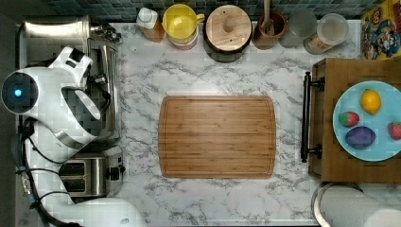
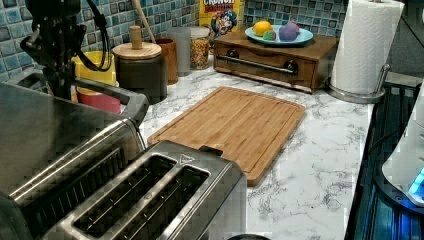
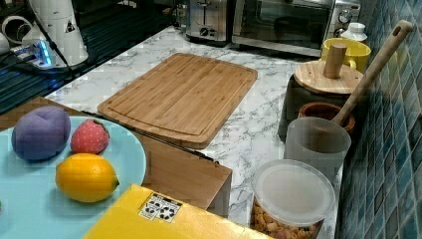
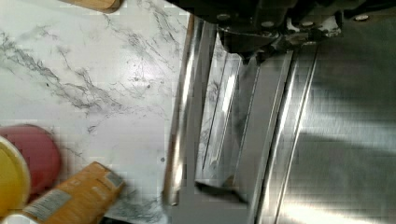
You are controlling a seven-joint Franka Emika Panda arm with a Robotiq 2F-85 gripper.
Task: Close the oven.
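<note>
The oven [image 2: 50,130] is a big brushed-steel box at the top view's left, with my white arm [image 1: 52,104] hanging over it. In the right view the oven [image 3: 283,22] stands at the far end of the counter, its glass door upright against the body. The wrist view looks straight down on the steel bar handle [image 4: 187,116], which lies close along the front edge of the oven top [image 4: 345,140]. My dark gripper [image 2: 59,90] is low over the oven's front top edge, right behind the handle [image 2: 107,90]; in the wrist view the gripper [image 4: 261,51] is just above the door's top rim.
A two-slot toaster [image 1: 92,175] stands beside the oven. A wooden cutting board [image 1: 217,137] lies mid-counter. Along the tiled wall are a bottle [image 1: 150,23], a yellow cup [image 1: 180,22], a lidded canister [image 1: 229,29] and jars. A wooden drawer box [image 1: 331,156] carries a fruit plate [image 1: 340,137].
</note>
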